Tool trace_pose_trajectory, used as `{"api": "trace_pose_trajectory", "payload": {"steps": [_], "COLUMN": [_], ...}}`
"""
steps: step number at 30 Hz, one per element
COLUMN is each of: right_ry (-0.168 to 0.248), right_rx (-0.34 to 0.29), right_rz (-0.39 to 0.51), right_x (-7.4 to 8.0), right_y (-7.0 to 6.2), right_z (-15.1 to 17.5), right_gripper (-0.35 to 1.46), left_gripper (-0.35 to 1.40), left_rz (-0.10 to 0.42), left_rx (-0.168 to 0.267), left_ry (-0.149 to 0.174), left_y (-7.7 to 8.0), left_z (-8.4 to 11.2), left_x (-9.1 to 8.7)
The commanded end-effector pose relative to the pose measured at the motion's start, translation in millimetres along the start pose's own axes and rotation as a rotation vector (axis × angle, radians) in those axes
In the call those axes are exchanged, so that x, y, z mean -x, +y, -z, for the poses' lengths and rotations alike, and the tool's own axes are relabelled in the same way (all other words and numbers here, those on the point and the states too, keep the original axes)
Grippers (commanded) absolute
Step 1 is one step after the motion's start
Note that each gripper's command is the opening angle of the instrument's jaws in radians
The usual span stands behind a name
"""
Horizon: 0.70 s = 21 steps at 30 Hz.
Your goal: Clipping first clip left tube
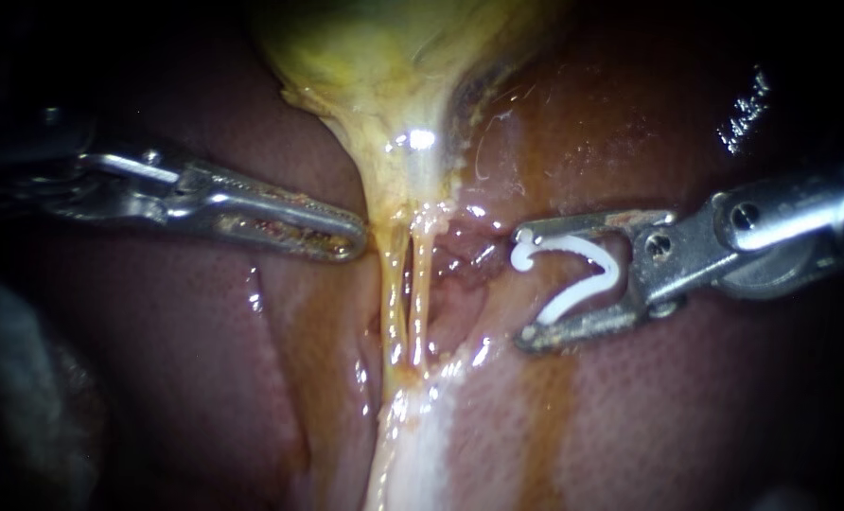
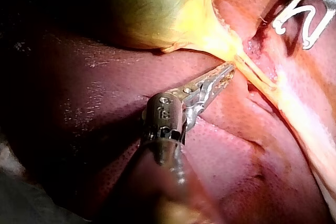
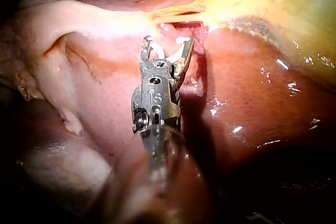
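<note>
The left tube [image 1: 393, 303] is the slightly thicker-looking of two pale yellow strands that run side by side from the tapered neck of the gallbladder [image 1: 384, 57] to a whitish band of tissue, in a furrow of the liver [image 1: 157, 378]. The right tube [image 1: 420, 284] lies just beside it, with a narrow slit between them. Both look soft, wet, slippery and easily torn. The free mid-span, where the slit shows, seems the place to take hold, square across the tube.

The end effector of the right instrument [image 1: 524, 287] stands wide open, with a white clip [image 1: 569, 244] seated between its jaws, one leg against each. The clip's mouth faces the tubes but is apart from them. Since the right tube lies between the clip and the left tube, catching both is probably the main hazard.

The end effector of the left instrument [image 1: 358, 244] has its jaws lying together with nothing seen between them. Its tip rests against the tissue at the gallbladder neck, beside the left tube.

All three views show the two tubes as separate and the gap to the clip. The left wrist view adds the rounded green gallbladder body and the taut strands just ahead of its instrument's tip. The right wrist view looks along its instrument, with the clip's mouth ahead and the tubes crossing beyond it as yellow strands with a dark slit between them.
</note>
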Motion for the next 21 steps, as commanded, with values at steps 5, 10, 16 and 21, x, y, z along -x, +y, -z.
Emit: {"api": "trace_pose_trajectory", "payload": {"steps": [5, 10, 16, 21], "right_ry": [0.003, 0.003, 0.006, 0.006], "right_rx": [0.0, 0.001, 0.001, 0.001], "right_rz": [0.0, -0.001, -0.001, -0.001], "right_x": [0.0, 0.0, 0.0, 0.0], "right_y": [0.0, 0.0, 0.0, -0.1], "right_z": [0.0, 0.0, 0.0, 0.1], "right_gripper": [0.49, 0.49, 0.49, 0.49], "left_gripper": [-0.35, -0.35, -0.35, -0.35], "left_rz": [0.0, 0.005, 0.015, 0.028], "left_rx": [0.002, -0.001, -0.022, -0.042], "left_ry": [-0.001, 0.002, 0.017, 0.029], "left_y": [0.1, 0.3, 0.5, 0.7], "left_z": [0.3, 1.9, 5.4, 8.4], "left_x": [-0.1, -0.8, -2.1, -3.1]}}
